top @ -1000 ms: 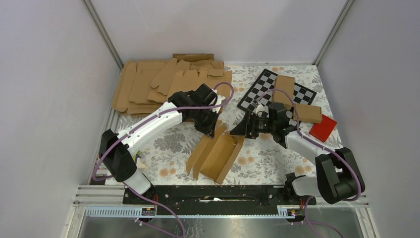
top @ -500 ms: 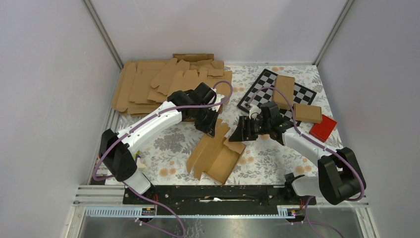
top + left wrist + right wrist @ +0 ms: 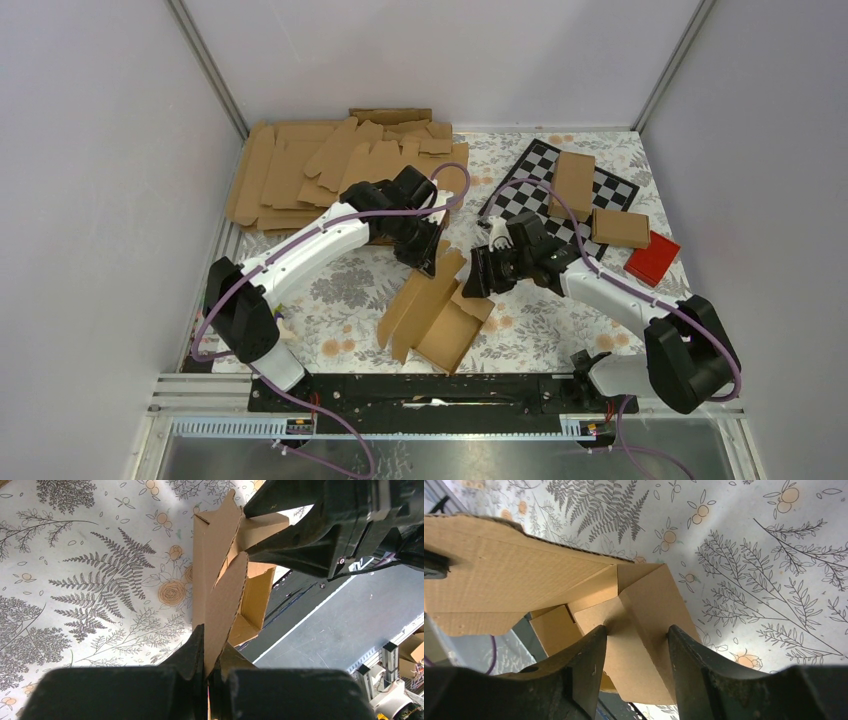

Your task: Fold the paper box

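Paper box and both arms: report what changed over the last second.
The right gripper moved down at the paper box, its jaws narrowing around the right-end flap and pushing that wall inward. The left gripper stayed clamped on the far flap. The stack of flat blanks and red block did not move.

The left gripper (image 3: 210,650) has its jaws pinched tight on a flap of the paper box (image 3: 220,595). The right gripper (image 3: 636,635) faces it, jaws parted around another flap.
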